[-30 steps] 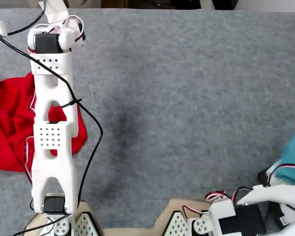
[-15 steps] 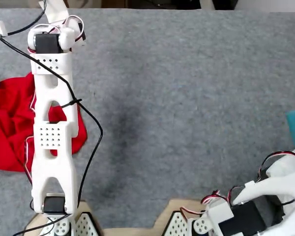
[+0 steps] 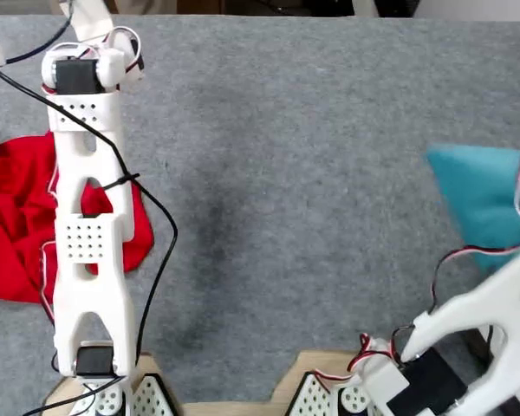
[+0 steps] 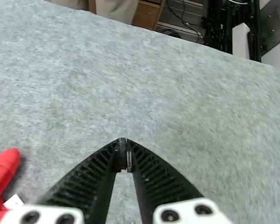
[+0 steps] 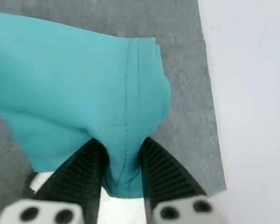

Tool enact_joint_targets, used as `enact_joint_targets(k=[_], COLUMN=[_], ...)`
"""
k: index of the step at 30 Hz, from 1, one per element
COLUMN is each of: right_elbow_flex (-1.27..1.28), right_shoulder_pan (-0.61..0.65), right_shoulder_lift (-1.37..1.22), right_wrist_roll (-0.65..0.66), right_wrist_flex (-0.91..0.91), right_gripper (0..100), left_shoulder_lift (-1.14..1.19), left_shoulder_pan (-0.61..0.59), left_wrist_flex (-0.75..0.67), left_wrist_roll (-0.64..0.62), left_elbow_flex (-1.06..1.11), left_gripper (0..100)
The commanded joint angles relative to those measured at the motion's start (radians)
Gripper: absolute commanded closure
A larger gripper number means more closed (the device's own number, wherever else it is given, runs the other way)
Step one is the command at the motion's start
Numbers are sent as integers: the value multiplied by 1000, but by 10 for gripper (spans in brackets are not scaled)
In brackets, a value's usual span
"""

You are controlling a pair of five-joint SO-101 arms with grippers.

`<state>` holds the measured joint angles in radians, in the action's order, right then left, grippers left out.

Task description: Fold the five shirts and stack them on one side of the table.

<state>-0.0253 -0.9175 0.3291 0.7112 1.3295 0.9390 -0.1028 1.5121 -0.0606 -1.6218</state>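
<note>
Overhead, a red shirt lies crumpled at the table's left edge, and a teal shirt sits near the right edge, apparently lifted. At the left wrist, the left gripper is pressed together on nothing. At the right wrist, the right gripper pinches the teal shirt along a seam, so fetching it seems the step in hand, and spreading it flat comes next.

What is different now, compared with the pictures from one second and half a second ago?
The right gripper, its fingers closed on the teal shirt, has carried the shirt in from the table's right edge and away from the arm bases. The left arm shifted only slightly. The red shirt stayed in place.
</note>
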Motion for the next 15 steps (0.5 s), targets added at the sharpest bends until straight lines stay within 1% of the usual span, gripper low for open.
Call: enact_joint_targets(k=[1, 3, 6, 10, 15], right_elbow_flex=[116, 209, 283, 282, 283], right_shoulder_pan=[-142, -226, -346, -466, -550], right_shoulder_lift=[38, 18, -15, -59, -102], right_wrist_roll=[104, 163, 235, 282, 319], right_wrist_flex=[-115, -213, -299, -341, -358], right_gripper=[994, 994, 994, 994, 994], left_shoulder_lift=[-58, -58, -58, -58, -58], left_shoulder_pan=[-20, -20, -14, 12, 54], left_wrist_flex=[-8, -8, -11, -9, -8], left_wrist_roll=[-11, -11, -11, -11, -11], left_elbow_flex=[-40, -40, -44, -41, -41], left_gripper=[982, 982, 982, 982, 982])
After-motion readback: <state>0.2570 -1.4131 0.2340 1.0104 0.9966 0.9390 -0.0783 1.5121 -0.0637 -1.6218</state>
